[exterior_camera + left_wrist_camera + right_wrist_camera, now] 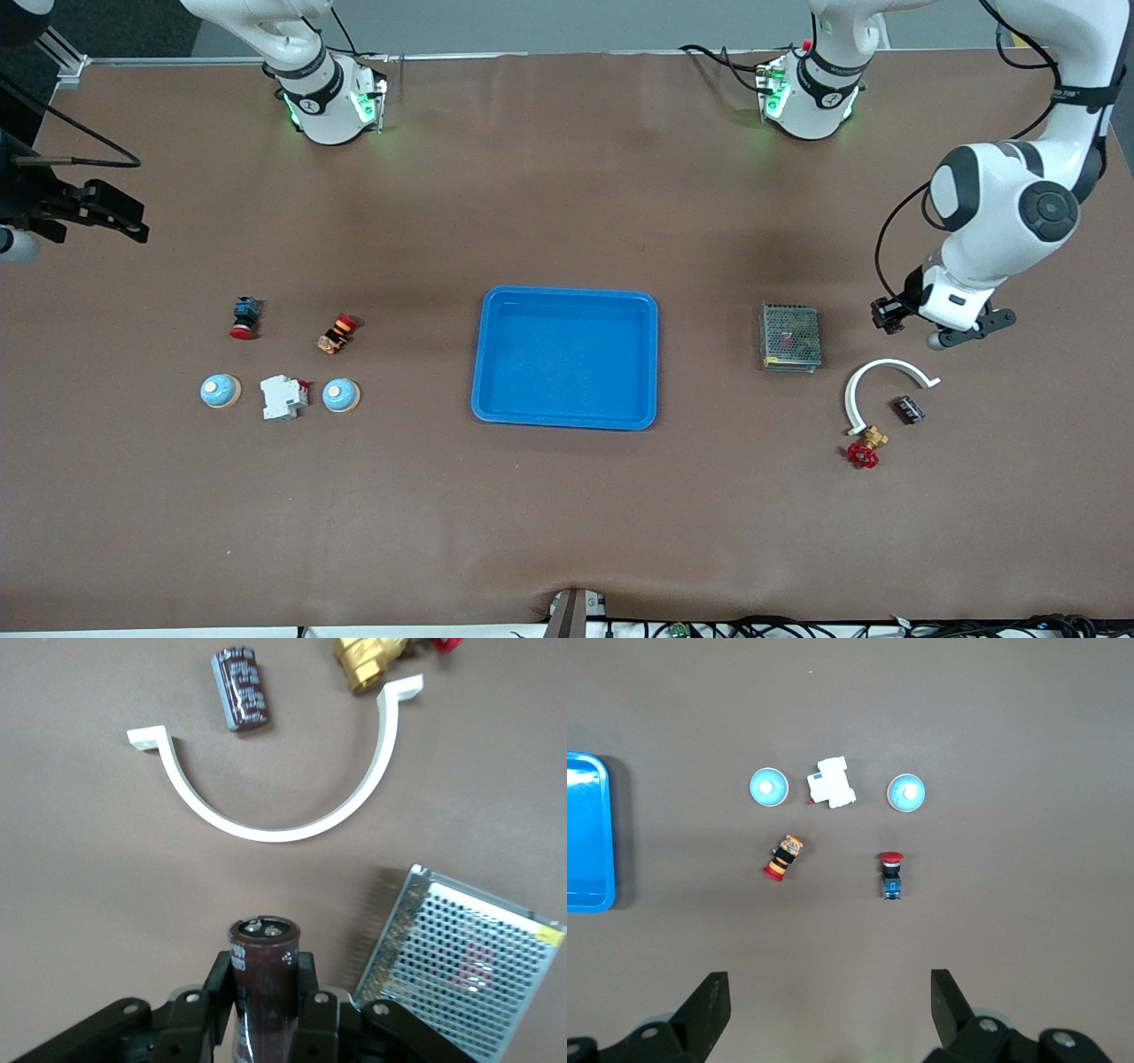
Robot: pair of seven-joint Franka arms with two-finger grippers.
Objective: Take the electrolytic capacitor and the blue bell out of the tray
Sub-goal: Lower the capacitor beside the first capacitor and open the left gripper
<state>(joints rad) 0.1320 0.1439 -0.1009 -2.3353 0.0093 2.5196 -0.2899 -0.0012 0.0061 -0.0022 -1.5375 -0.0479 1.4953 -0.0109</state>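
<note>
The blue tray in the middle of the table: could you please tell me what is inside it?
Nothing shows inside the blue tray; its whole floor is bare and uncovered in the front view.

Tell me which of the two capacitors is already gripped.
The capacitor standing upright between the left gripper's fingers is gripped. The other capacitor lies on its side on the table, inside the white curved bracket's arc.

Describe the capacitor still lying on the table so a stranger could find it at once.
Start at the blue tray and go toward the left arm's end, past the perforated metal box, to the white curved clip. The capacitor lies inside its arc: a small dark brown cylinder on its side.
</note>
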